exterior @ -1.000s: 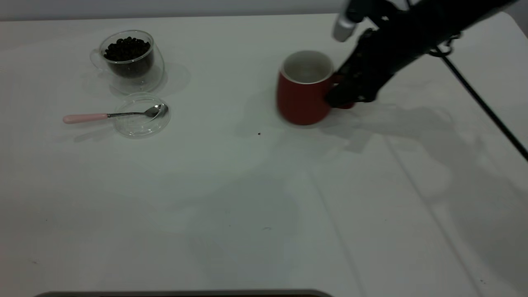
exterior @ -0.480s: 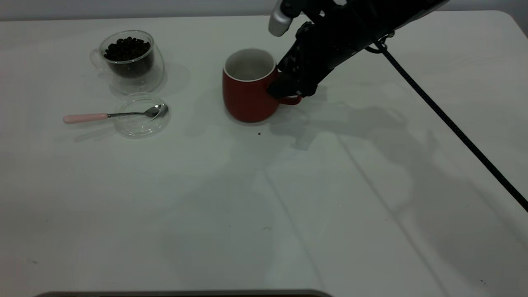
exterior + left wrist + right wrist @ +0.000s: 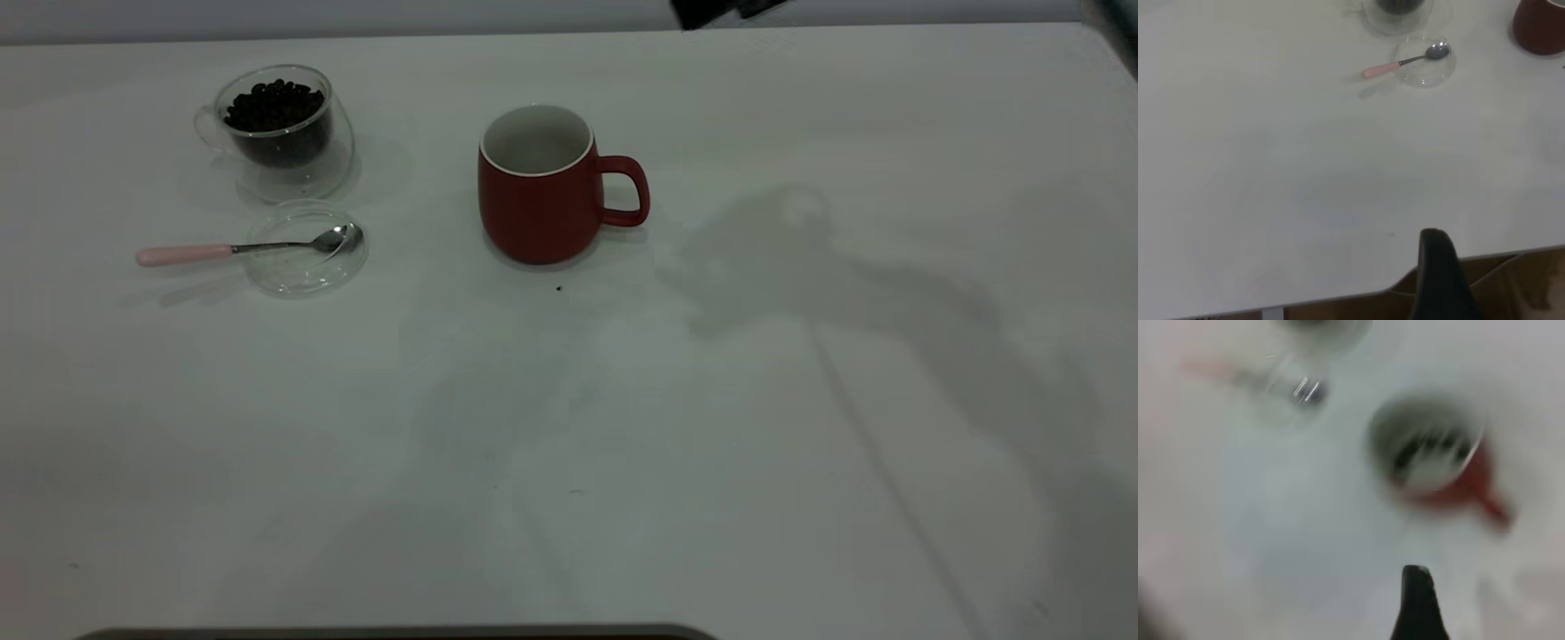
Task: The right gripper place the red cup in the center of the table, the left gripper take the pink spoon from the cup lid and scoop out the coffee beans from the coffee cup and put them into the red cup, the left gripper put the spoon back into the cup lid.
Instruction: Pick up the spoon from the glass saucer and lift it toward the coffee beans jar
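Standing upright near the middle of the table (image 3: 800, 498), the red cup (image 3: 539, 188) has its loop handle turned toward the right arm's side and nothing touching it; its white inside looks empty, so placing reads as done and the spoon work comes next. Pink spoon (image 3: 238, 247) lies level, metal bowl resting inside the cup lid (image 3: 305, 258), pale handle overhanging the rim and reaching out over bare table away from the red cup; judged light, stiff and smooth, likely to slip or swivel if pinched on the polished neck; the handle's free length looks the best hold, since it sits clear of the glass and gives the fingers room. Cup lid is clear, thin glass, shallow; probably light enough to skid if the spoon is dragged rather than lifted; it holds only the spoon bowl. Coffee cup (image 3: 277, 132) stands just behind the lid, apart from it, heaped to near the brim with coffee beans (image 3: 272, 105); double-walled glass, fragile, so a scoop should enter from above without knocking the rim; loose beans will roll off a tilted spoon. Left gripper (image 3: 1441, 280) hangs back at the near table edge, well apart from the spoon; one dark finger shows, cannot tell whether parted or together. Right gripper (image 3: 1418, 607) is above and off the red cup; likewise only one finger visible, state cannot be told.
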`<action>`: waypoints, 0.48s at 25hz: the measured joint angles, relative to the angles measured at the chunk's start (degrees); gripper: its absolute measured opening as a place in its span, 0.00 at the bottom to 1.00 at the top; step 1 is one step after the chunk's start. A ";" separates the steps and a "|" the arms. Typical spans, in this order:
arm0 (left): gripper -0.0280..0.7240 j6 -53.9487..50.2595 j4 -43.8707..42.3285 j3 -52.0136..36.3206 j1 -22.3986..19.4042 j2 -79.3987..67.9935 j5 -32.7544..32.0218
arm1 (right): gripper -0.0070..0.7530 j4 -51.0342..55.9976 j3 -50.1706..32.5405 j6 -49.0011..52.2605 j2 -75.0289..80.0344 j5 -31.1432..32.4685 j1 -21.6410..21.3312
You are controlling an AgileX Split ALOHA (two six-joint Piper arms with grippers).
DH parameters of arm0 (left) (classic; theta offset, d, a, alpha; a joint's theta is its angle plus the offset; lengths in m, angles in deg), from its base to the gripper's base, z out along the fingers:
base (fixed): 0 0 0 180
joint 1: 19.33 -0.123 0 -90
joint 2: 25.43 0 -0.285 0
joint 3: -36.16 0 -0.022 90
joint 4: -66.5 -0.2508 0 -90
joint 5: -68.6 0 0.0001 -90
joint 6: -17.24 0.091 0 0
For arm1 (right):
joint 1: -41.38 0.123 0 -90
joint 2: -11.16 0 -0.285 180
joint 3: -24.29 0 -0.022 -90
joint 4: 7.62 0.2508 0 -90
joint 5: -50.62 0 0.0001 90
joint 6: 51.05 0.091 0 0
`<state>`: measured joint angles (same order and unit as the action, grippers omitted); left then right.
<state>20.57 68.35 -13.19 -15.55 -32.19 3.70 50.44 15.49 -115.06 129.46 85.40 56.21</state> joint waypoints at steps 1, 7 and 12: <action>0.71 0.00 0.00 0.00 0.00 0.00 0.00 | 0.79 -6.13 -2.79 7.65 -3.33 2.32 0.00; 0.71 0.00 0.00 0.00 0.00 0.00 0.00 | 0.79 -41.27 -17.71 47.74 -23.77 18.19 0.00; 0.71 0.00 0.00 0.00 0.00 0.00 -0.02 | 0.79 -56.37 -30.15 63.24 -37.77 23.08 -0.06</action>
<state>20.57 68.35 -13.19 -15.55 -32.19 3.68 -5.93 -14.66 -51.82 91.68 108.48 56.14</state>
